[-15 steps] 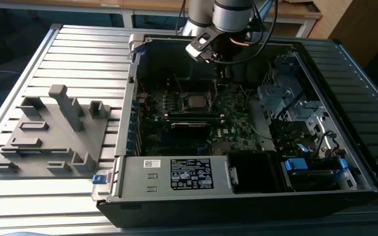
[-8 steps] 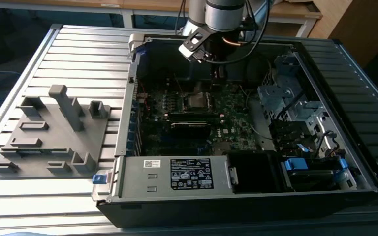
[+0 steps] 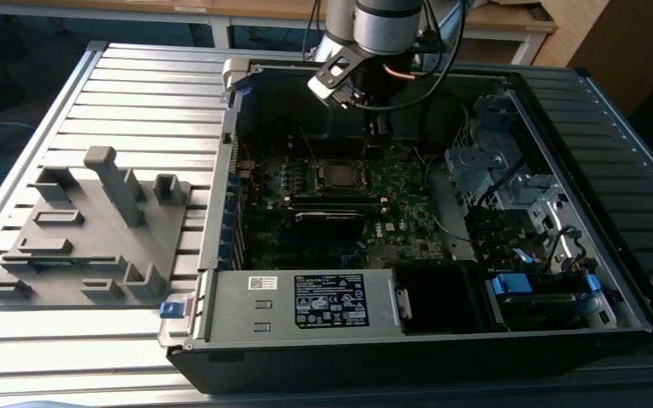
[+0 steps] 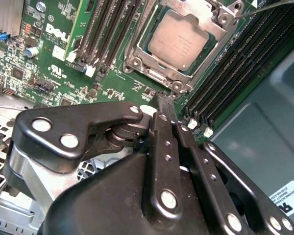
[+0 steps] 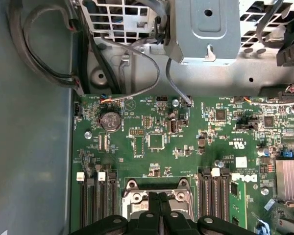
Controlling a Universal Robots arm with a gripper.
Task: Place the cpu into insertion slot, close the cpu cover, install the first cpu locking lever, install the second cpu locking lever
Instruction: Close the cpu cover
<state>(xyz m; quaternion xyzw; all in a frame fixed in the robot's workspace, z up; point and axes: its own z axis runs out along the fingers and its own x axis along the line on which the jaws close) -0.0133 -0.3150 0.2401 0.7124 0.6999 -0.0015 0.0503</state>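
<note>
The cpu lies flat in the insertion slot, its dull silver top showing. The cpu cover frames it, lying down around its edges. A thin metal lever rod runs past one corner of the socket; I cannot tell if it is latched. My gripper hangs above the board just off the socket's edge, black fingers pressed together and holding nothing. In the first wrist view the gripper overlaps the socket frame. In the exterior view the gripper is over the case's back part, beyond the socket.
The green motherboard sits in an open black computer case. Long black memory slots flank the socket on both sides. Cables and a drive cage crowd one case wall. A grey fixture block stands at the exterior view's left.
</note>
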